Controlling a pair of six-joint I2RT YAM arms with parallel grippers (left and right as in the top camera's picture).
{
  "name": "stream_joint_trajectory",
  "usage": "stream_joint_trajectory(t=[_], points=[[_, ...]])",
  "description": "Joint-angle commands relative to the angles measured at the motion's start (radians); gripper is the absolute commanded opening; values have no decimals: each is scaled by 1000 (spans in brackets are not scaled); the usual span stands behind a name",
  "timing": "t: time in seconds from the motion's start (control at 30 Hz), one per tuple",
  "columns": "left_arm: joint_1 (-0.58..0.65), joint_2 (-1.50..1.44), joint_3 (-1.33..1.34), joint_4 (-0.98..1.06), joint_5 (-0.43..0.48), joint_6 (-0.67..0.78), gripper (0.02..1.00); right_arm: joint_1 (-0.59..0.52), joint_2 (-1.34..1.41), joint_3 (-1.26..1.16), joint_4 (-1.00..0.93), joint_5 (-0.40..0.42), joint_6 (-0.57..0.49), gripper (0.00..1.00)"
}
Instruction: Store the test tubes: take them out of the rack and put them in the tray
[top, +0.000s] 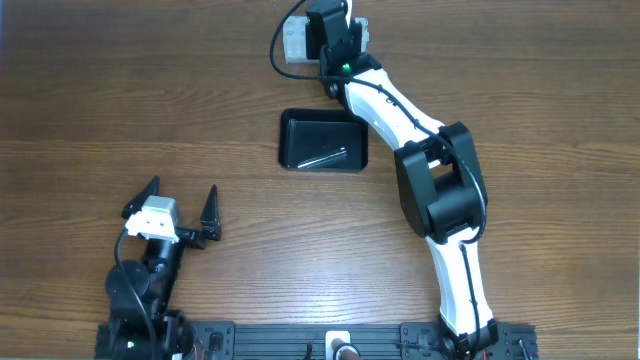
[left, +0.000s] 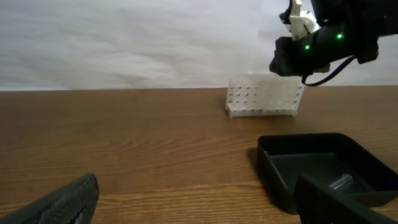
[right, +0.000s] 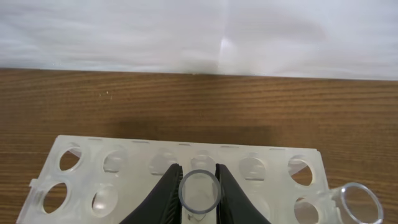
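The clear plastic rack (top: 297, 40) stands at the far side of the table. My right gripper (top: 335, 45) is over it, and in its wrist view the right gripper (right: 198, 169) is shut on the mouth of a clear test tube (right: 199, 190) standing upright in the rack (right: 81, 180). A second tube (right: 359, 203) leans at the rack's corner. The black tray (top: 290, 140) lies nearer the middle, with one test tube (top: 322, 157) in it. My left gripper (top: 183, 190) rests open and empty near its base, well short of the tray (left: 273, 168).
A pale wall runs behind the rack (left: 264, 98). Bare wooden tabletop (top: 120, 90) surrounds the tray and rack. The right arm's dark elbow (top: 440, 185) stands to the right of the tray.
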Motion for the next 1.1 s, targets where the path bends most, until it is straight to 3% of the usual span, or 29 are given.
stream_joint_trajectory(t=[0.03,0.57,0.67,0.8,0.97,1.1], points=[[6,-8,-6,2,13,14,1000,14,-18,29,11,53,-25,163],[6,-8,-6,2,13,14,1000,75,-326,29,-56,75,-79,150],[6,-8,-6,2,12,14,998,92,-388,29,-171,75,-51,145],[6,-8,-6,2,12,14,1000,120,-435,29,-421,57,77,110],[6,-8,-6,2,12,14,1000,123,-418,27,-684,-92,154,104],[6,-8,-6,2,12,14,1000,120,-378,19,-767,-189,154,56]])
